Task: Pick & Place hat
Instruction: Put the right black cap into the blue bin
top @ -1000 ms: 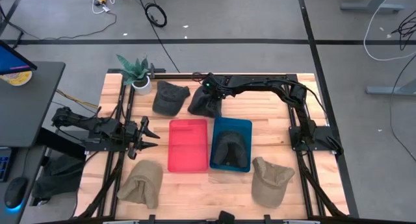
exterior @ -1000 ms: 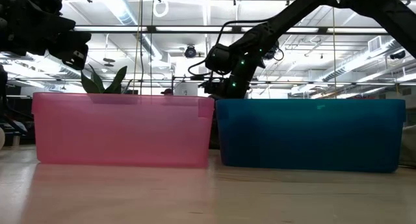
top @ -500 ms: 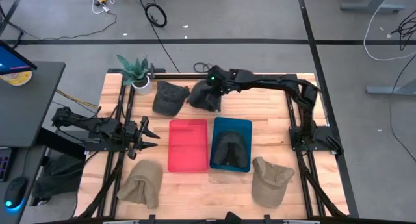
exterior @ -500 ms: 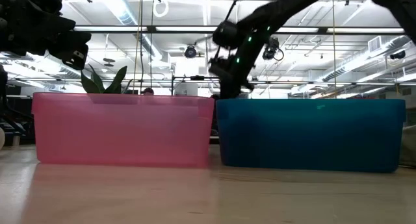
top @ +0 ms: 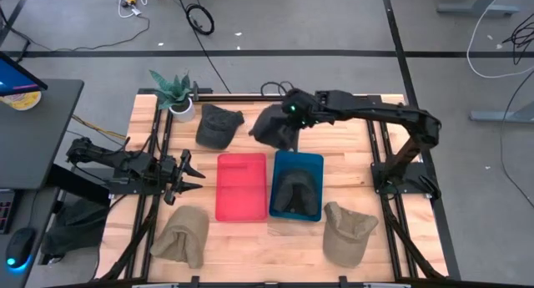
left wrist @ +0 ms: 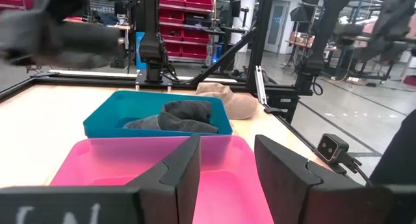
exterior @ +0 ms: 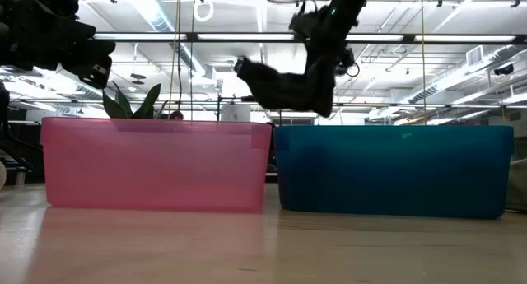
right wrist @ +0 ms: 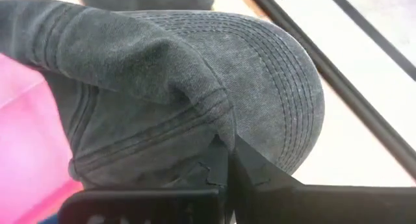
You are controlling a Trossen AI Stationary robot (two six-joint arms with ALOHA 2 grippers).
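Observation:
My right gripper (top: 293,110) is shut on a dark grey cap (top: 270,126), up over the table's far middle, just beyond the blue bin (top: 318,161). In the low view the cap (exterior: 280,86) hangs above the bins' rims. A second dark cap (top: 294,188) lies inside the blue bin. Another dark grey cap (top: 217,125) rests on the table beside the plant. Two tan caps (top: 182,235) (top: 348,232) lie near the table's near edge. My left gripper (top: 188,176) waits open at the table's left, by the pink bin (top: 242,186). My right gripper pinches a fold of the cap's cloth (right wrist: 218,130) between its two fingers (right wrist: 250,169), where the crown meets the stitched brim (right wrist: 286,81). It comes from above. The cap is lifted clear and hangs below the gripper, tilted, trailing toward the table's left (exterior: 251,74).
The pink bin (exterior: 156,165) and blue bin (exterior: 395,169) stand side by side mid-table. A potted plant (top: 173,92) sits at the far left corner. Black frame rails run along the far edge and both sides. Bare wood shows to the blue bin's right.
My right gripper has shut on the dark cap, then risen and moved toward the table's right. The cap has come off the table and now hangs clear above the bins' rims, near the blue bin's far end.

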